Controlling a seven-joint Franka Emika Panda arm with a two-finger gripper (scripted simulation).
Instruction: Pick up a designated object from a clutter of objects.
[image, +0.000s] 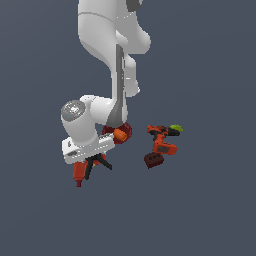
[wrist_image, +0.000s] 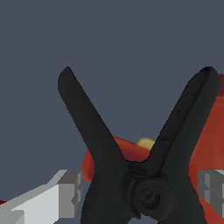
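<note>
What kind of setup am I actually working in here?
Likely a bare simulated test scene: a featureless grey floor, a few scattered items such as the orange-black drill and brown block, nothing else around.

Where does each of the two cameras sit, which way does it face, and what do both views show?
Exterior view: off the arm and raised, looking down at the grey floor; the white arm descends to the gripper over the black spring clamp, beside the red drill, with the orange-black drill and brown block towards the exterior view's right.
Wrist view: on the wrist, looking along the grey fingers at the black spring clamp, which fills the frame.
Shared: the clamp, the gripper straddling it, and the red drill.
</note>
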